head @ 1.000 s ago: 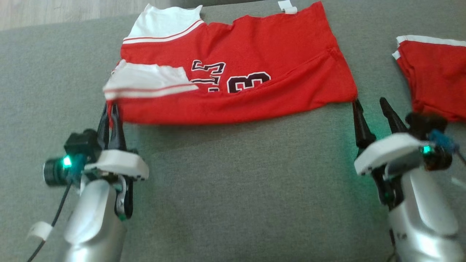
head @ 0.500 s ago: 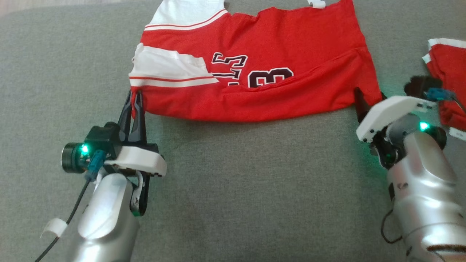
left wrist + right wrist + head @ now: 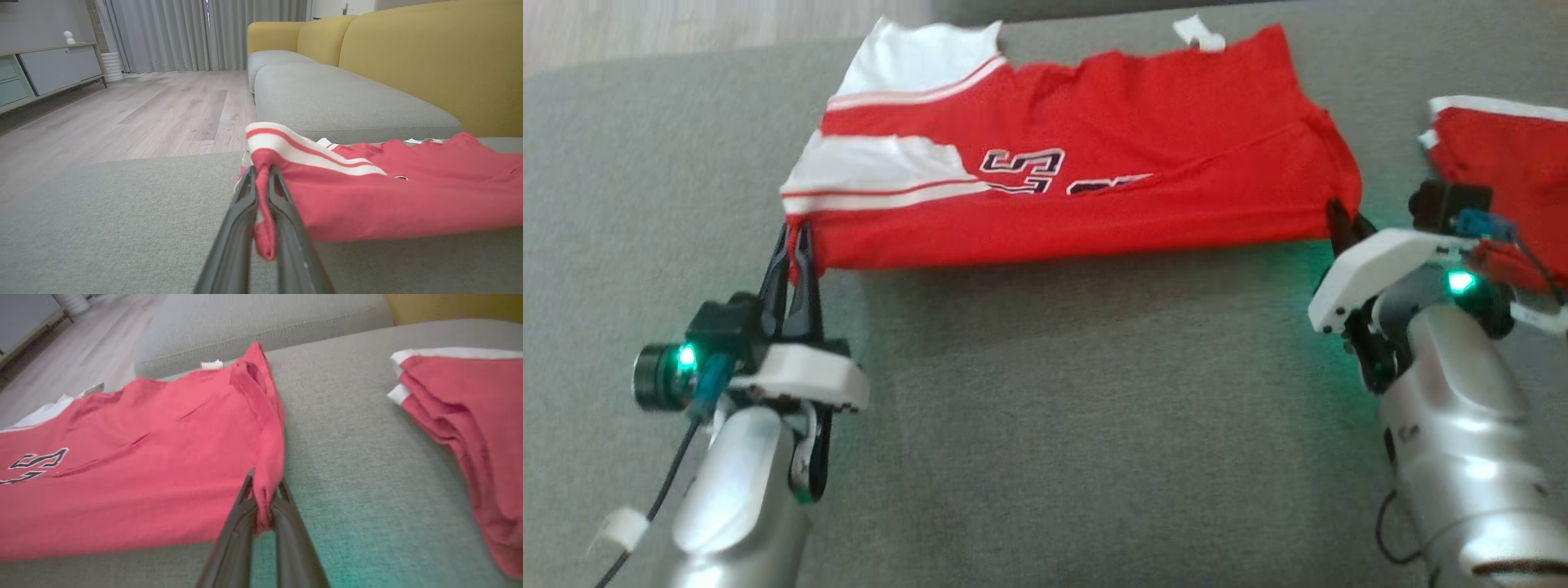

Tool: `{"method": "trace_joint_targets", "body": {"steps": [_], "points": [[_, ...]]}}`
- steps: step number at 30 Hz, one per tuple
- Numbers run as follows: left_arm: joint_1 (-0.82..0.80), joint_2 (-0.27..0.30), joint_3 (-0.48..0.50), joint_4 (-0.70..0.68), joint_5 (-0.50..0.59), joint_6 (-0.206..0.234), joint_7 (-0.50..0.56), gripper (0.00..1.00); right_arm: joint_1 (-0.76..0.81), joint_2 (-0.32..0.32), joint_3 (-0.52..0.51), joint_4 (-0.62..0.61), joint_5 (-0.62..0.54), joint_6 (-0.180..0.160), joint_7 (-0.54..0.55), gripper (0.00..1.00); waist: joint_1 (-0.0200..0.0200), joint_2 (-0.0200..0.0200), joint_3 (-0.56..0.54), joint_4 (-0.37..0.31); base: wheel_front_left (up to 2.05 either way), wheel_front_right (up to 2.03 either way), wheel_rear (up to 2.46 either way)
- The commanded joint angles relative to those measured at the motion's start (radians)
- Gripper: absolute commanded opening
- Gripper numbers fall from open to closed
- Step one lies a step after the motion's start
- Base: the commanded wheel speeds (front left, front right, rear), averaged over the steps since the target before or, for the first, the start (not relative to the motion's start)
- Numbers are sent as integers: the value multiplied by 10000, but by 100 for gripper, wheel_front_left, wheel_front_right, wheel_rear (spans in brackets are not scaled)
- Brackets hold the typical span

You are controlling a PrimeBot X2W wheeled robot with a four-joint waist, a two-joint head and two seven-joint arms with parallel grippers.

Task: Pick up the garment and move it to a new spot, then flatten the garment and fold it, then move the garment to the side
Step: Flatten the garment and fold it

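Nearest me, my left gripper [image 3: 795,245] has its jaws clenched on the near left corner of the garment [image 3: 1086,204], with red cloth bunched between them in the left wrist view. My right gripper [image 3: 1342,222] is clamped on the near right corner, a fold of hem pinched in its jaws. The near edge hangs lifted between the two, shadowing the grey cushion [image 3: 1045,425]. The far part lies on the cushion, white striped sleeves to the left. Just beside my right arm sits a folded red pile [image 3: 1503,155]. Beyond are a yellow sofa back [image 3: 408,61] and wooden floor [image 3: 163,106]
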Motion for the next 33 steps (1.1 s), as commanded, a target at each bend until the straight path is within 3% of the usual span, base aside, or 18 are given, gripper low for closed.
{"method": "trace_joint_targets", "body": {"steps": [1, 4, 13, 23, 24, 25, 27, 28, 33], "points": [[63, 395, 396, -383, -74, 126, -75, 0, 180, 79, 288, -459, 233, -7, -183, 0, 0, -1, -254, -226, 0, 0, 0], [478, 571, 509, -589, -172, 181, -17, 0, 674, 49, 643, -986, 688, -7, -197, 0, 0, -1, -559, -462, 0, 0, 0], [2704, 891, 437, -2326, -427, 367, 950, 0, 3167, -521, 1523, -3858, 2115, -7, 1250, 0, 0, -1, -1695, -914, 0, 0, 0], [4685, 1021, 110, -4324, -565, 701, 2292, 0, 5627, -542, 697, -6596, 2270, -7, 2961, 0, 0, -1, -2132, -952, 0, 0, 0], [4735, 1012, 68, -4353, -583, 694, 2368, 0, 5734, -489, 602, -6748, 2222, -7, 3037, 6, 0, -1, -2128, -957, 0, 0, 0], [4759, 1001, 40, -4369, -598, 698, 2417, 0, 5817, -443, 521, -6903, 2138, -7, 3072, 100, 0, -1, -2115, -964, 0, 0, 0], [4752, 1013, -24, -4356, -546, 737, 2501, 81, 5924, -346, 410, -7142, 2037, -7, 3165, 100, 0, -1, -2077, -972, 0, 0, 0], [4726, 1017, -44, -4351, -524, 756, 2520, 100, 5932, -305, 350, -7271, 1983, -7, 3166, 100, 0, -1, -2040, -979, 0, 0, 0], [4293, 998, 105, -4416, -462, 910, 2132, 100, 5599, -148, 128, -8069, 1717, -7, 2638, 100, 0, -1, -1737, -1025, 0, 0, 0]]}}
